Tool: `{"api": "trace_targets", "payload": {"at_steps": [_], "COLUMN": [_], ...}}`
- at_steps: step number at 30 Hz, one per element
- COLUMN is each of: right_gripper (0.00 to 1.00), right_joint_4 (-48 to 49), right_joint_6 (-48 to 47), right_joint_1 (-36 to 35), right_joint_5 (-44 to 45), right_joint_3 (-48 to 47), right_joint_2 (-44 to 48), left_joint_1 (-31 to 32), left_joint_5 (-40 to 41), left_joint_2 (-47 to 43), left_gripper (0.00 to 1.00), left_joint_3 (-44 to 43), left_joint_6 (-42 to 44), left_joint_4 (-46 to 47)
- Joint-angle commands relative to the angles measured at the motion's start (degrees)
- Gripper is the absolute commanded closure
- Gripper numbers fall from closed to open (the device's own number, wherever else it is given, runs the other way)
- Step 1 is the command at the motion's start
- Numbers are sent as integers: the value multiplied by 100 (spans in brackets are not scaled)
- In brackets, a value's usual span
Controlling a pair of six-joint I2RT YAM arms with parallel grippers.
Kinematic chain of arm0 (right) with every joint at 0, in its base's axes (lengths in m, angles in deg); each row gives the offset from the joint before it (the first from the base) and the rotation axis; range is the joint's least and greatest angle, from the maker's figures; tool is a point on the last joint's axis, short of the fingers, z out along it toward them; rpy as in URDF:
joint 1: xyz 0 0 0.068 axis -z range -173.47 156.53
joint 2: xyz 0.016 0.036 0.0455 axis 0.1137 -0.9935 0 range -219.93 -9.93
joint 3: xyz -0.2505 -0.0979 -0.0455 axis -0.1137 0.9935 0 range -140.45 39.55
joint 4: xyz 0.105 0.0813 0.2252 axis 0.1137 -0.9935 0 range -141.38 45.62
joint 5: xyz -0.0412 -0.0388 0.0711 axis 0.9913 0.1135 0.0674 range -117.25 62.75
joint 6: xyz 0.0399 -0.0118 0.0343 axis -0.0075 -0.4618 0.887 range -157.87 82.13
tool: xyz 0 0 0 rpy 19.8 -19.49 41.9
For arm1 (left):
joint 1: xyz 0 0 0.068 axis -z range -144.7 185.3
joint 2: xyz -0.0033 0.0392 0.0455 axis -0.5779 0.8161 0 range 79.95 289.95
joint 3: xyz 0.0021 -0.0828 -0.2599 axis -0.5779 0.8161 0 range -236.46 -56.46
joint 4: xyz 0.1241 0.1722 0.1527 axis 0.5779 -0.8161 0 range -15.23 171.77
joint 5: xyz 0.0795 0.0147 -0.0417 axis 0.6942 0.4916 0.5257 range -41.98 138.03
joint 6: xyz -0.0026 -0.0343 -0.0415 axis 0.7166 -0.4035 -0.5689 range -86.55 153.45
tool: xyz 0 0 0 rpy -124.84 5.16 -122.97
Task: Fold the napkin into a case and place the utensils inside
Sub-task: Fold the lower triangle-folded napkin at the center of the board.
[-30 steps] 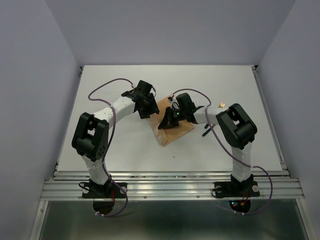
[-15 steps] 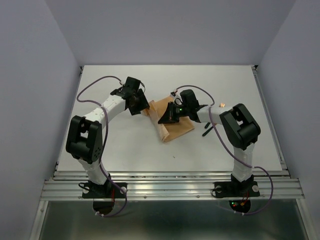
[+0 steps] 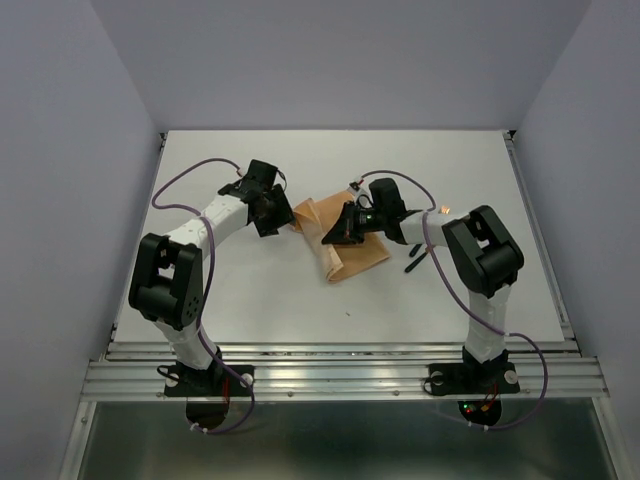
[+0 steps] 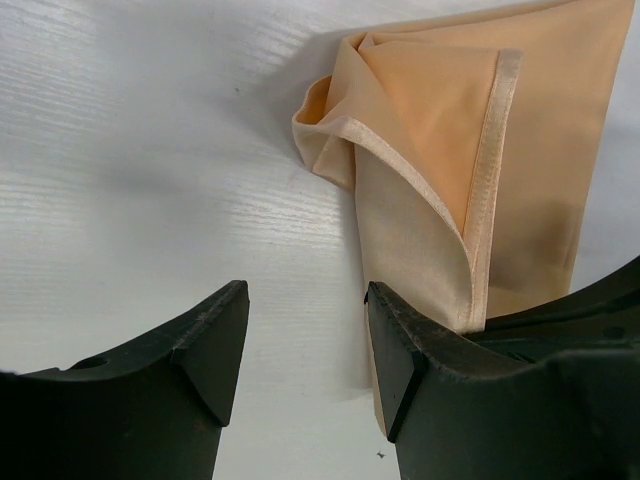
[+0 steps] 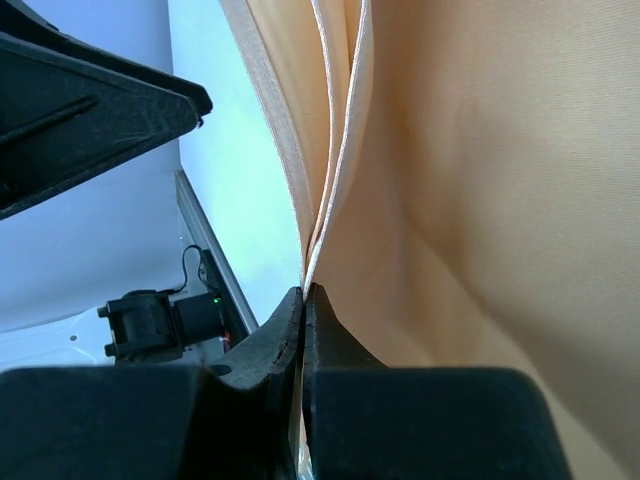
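The peach-orange napkin (image 3: 350, 255) lies partly folded at the middle of the table, with a hemmed flap turned up at its left end (image 4: 430, 130). My right gripper (image 3: 338, 230) is shut on a hemmed edge of the napkin (image 5: 480, 180), its jaws (image 5: 304, 296) pinching the thin layers and lifting them. My left gripper (image 3: 272, 212) stands open just left of the cloth; bare table shows between its fingertips (image 4: 305, 330), and the right finger (image 4: 400, 340) overlaps the napkin's edge. Of the utensils, a dark handle (image 3: 413, 265) and a gold head (image 3: 445, 210) show beside my right arm.
White tabletop (image 3: 250, 290) surrounds the cloth, with grey walls on three sides. A metal rail (image 3: 340, 375) runs along the near edge by the arm bases. Purple cables (image 3: 190, 185) loop over both arms. A small dark speck (image 3: 347, 316) lies in front of the napkin.
My left gripper has drawn back to the left, off the napkin. My right gripper has shifted up with the cloth edge, opening the fold and baring the left flap.
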Motion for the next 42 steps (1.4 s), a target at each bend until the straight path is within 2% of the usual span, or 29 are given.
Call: {"api": "trace_targets", "payload": {"at_steps": [1, 19, 23, 28, 31, 42], "right_gripper": [99, 99, 99, 99, 99, 99], "right_joint_4": [321, 312, 321, 312, 312, 321], "right_joint_6": [-80, -265, -265, -247, -239, -212], "right_joint_1": [105, 158, 158, 158, 158, 158], "right_joint_5": [-153, -337, -346, -355, -364, -381], "right_joint_3": [-2, 6, -20, -46, -64, -64], "right_joint_2": [-186, -775, -802, -820, -828, -793], "left_joint_1": [-12, -12, -3, -3, 6, 67], "left_joint_5": [-47, -21, 58, 155, 147, 49], "left_joint_2": [-159, 113, 368, 711, 799, 1133], "left_gripper": [39, 39, 46, 49, 58, 62], "left_joint_3": [127, 4, -198, -523, -585, -822], "left_joint_6": [97, 220, 360, 545, 598, 756], "left_joint_4": [118, 391, 531, 514, 610, 664]}}
